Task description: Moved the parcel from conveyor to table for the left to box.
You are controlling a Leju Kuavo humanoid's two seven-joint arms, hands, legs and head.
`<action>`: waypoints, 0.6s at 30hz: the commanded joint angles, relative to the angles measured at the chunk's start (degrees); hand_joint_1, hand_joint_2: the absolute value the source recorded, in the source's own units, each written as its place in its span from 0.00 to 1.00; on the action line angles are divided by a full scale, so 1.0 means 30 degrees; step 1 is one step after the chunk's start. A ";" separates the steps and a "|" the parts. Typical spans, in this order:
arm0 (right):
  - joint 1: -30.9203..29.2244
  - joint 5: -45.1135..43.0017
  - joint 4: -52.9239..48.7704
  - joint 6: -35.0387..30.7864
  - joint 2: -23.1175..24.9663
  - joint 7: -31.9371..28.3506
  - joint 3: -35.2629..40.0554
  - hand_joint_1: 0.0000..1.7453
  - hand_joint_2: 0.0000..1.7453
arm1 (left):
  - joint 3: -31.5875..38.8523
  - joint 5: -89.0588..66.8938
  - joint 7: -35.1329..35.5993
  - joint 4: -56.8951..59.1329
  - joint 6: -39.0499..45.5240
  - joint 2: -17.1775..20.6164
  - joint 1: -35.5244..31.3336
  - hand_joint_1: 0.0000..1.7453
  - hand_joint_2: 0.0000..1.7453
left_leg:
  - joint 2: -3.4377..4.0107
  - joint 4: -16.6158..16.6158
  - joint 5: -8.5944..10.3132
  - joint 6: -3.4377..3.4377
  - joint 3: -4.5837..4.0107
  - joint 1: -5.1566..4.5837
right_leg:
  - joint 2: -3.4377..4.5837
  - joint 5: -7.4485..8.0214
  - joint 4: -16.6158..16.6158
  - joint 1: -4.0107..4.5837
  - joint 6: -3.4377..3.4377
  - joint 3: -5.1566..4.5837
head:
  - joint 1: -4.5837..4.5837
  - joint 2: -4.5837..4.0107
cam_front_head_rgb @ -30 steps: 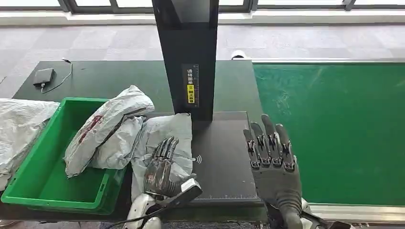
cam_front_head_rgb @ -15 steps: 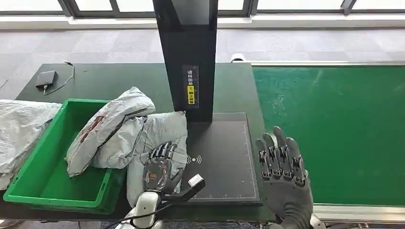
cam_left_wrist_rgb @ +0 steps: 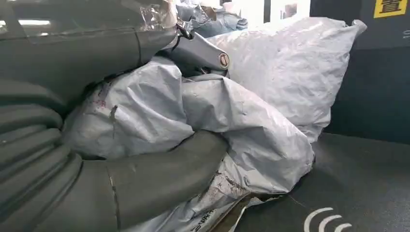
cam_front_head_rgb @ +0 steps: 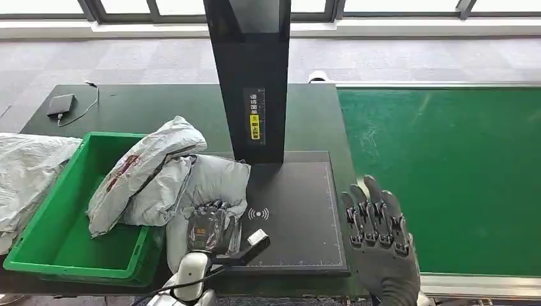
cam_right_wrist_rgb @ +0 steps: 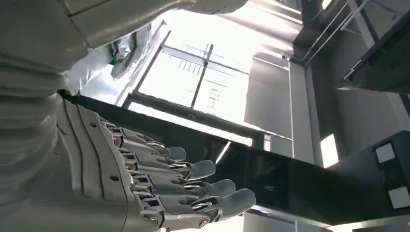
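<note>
Parcel [cam_front_head_rgb: 214, 185], a grey poly mailer, lies on the dark table with its left part leaning against the green bin [cam_front_head_rgb: 48, 210] and its right part reaching onto the black scanner pad [cam_front_head_rgb: 296, 210]. Starting from the left: a heap of pale bagging [cam_front_head_rgb: 29, 169] rests beside the bin, and two more grey mailers [cam_front_head_rgb: 143, 169] lie over the bin's right rim, touching the parcel. Next comes the left hand [cam_front_head_rgb: 207, 229], its fingers curled down into the parcel's near end; the left wrist view shows the thumb [cam_left_wrist_rgb: 164, 174] pressed under a fold of the crumpled film and a finger over the top, so the hand has the bag bunched in its grasp. Behind stands the black scanner post [cam_front_head_rgb: 252, 76], its foot on the pad. Further right, the right hand [cam_front_head_rgb: 376, 236] hovers over the seam between pad and green conveyor belt [cam_front_head_rgb: 446, 172], fingers straight and apart, holding nothing. By my reading the transfer off the belt is done and the boxing step is in hand. The next move calls for lifting the parcel clear of the pad and carrying it left over the bin's rim, high enough to pass the two mailers draped there. Thin film may slip from the pinch, so the hold should be firm before lifting.
</note>
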 commanded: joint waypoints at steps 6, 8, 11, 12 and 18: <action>-0.0243 -0.0469 0.0005 0.0004 -0.0958 0.0072 0.1169 0.00 1.00 | 0.2703 -0.0323 -0.1425 -0.0747 -0.0346 0.0343 0.2330 1.00 1.00 | 0.0092 -0.0052 0.0004 0.0005 -0.0011 0.0009 | 0.0084 0.0030 -0.0054 0.0013 -0.0031 -0.0041 | 0.0000 0.0000; 0.0313 -0.0293 -0.0450 -0.0480 -0.1054 0.0072 0.1198 0.00 1.00 | 0.2873 -0.0062 -0.1994 -0.1406 0.1163 0.0235 0.2478 1.00 1.00 | 0.0077 -0.0057 0.0000 0.0004 0.0003 0.0008 | 0.0069 0.0020 -0.0057 0.0011 -0.0031 -0.0024 | 0.0000 0.0000; 0.1030 -0.0501 -0.1122 -0.1208 -0.1329 0.0072 0.1350 0.00 1.00 | 0.2464 0.4832 -0.6533 -0.5352 0.3126 0.0363 0.3530 1.00 1.00 | 0.0057 -0.0047 -0.0011 0.0006 -0.0019 0.0002 | 0.0048 0.0003 -0.0043 0.0007 -0.0033 -0.0045 | 0.0000 0.0001; 0.1202 -0.0559 -0.1332 -0.1355 -0.1404 0.0072 0.1401 0.00 1.00 | 0.2529 0.6144 -0.8124 -0.7451 0.3126 0.0406 0.4187 1.00 1.00 | 0.0048 -0.0014 -0.0034 0.0005 -0.0008 0.0011 | 0.0042 -0.0019 -0.0021 0.0015 -0.0031 -0.0025 | 0.0000 -0.0007; 0.1734 -0.0916 -0.1783 -0.1880 -0.1644 0.0072 0.1162 0.00 1.00 | 0.3004 1.0115 -1.3781 -1.3842 0.3126 -0.0132 0.7031 1.00 1.00 | 0.0037 0.0027 -0.0041 -0.0004 0.0015 0.0029 | 0.0039 -0.0041 0.0019 0.0027 -0.0036 -0.0179 | 0.0000 0.0000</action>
